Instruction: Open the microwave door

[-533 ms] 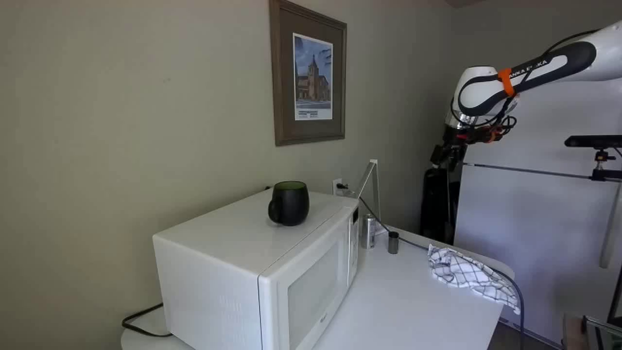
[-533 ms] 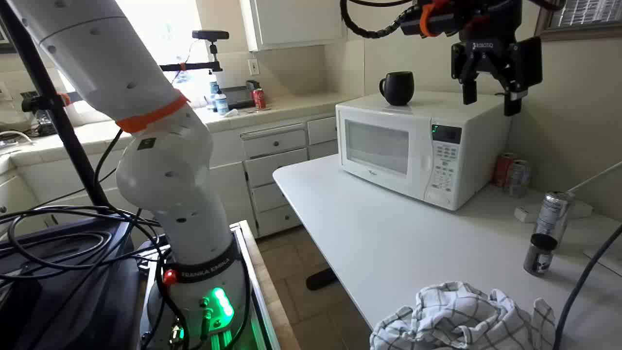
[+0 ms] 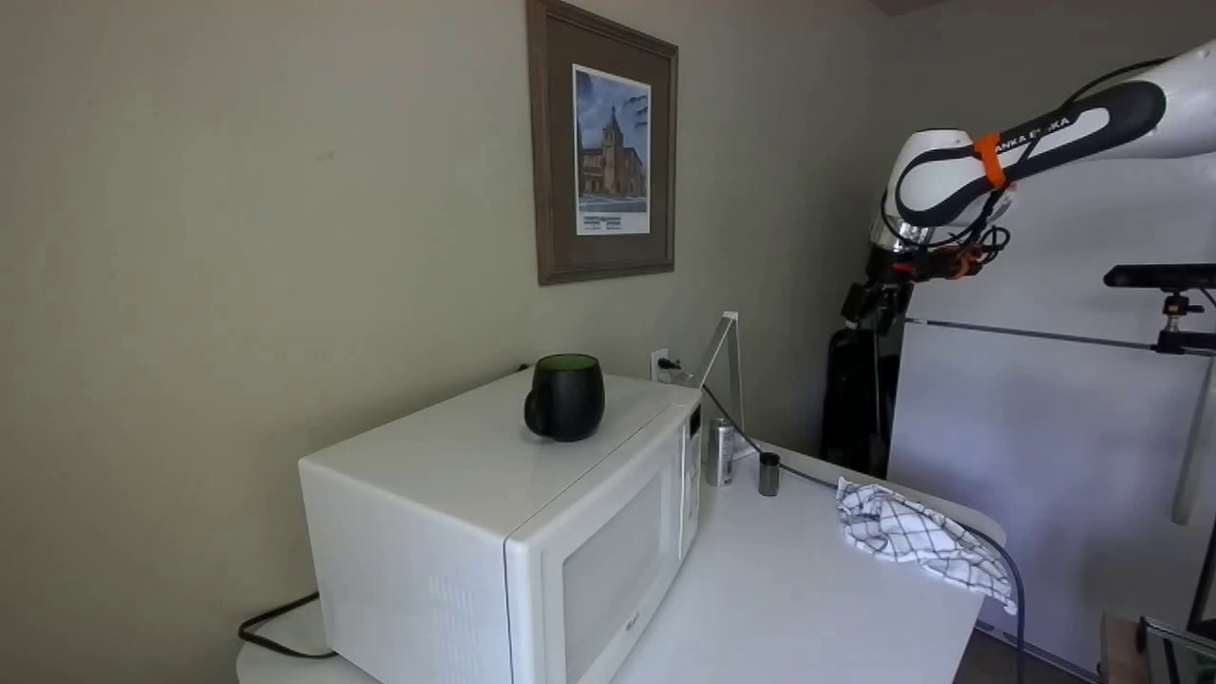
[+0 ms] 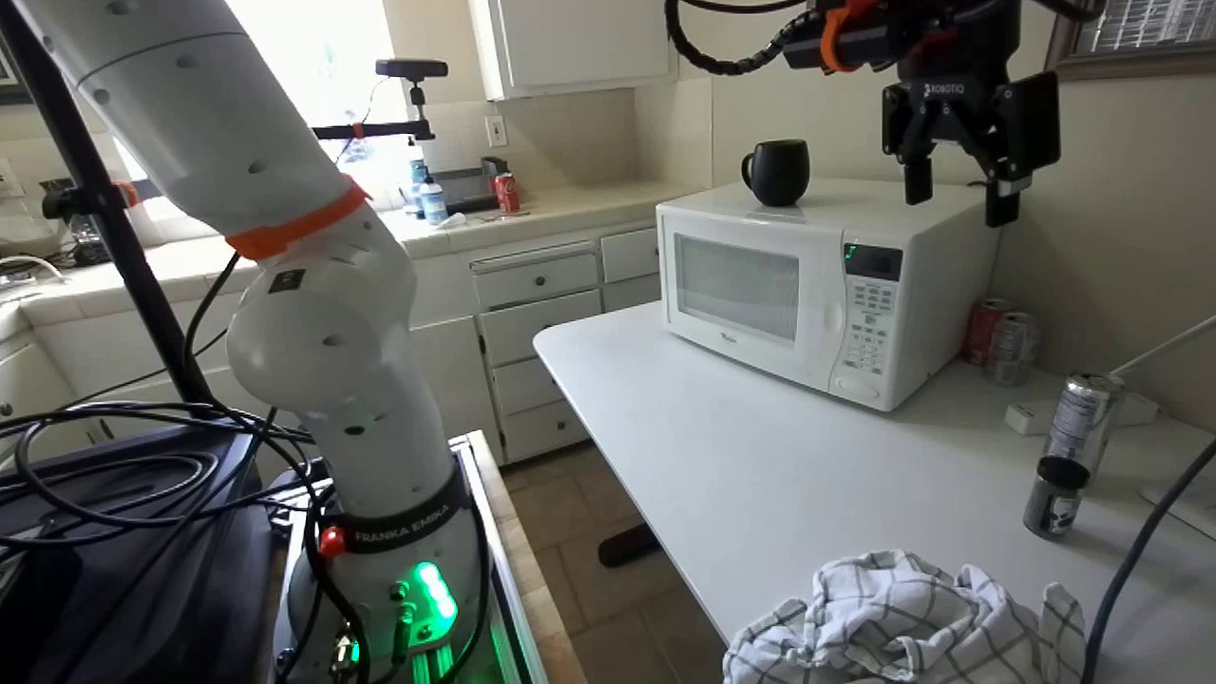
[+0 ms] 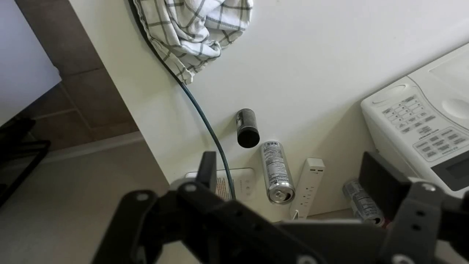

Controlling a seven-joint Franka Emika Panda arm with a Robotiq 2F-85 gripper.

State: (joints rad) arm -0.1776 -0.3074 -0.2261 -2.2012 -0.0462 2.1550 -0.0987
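The white microwave stands on the white table in both exterior views. Its door, with the paler window, is shut flush with its face; the door also shows in an exterior view. In the wrist view, the keypad panel and only a corner of the door show at the right edge. My gripper is open with nothing between its fingers. It hangs above the table, apart from the microwave, higher than the door. In the wrist view the gripper has its fingers wide apart.
A black mug stands on top of the microwave. A tall can, a small dark canister, a power strip and a cable lie below the gripper. A checked towel lies near the table edge.
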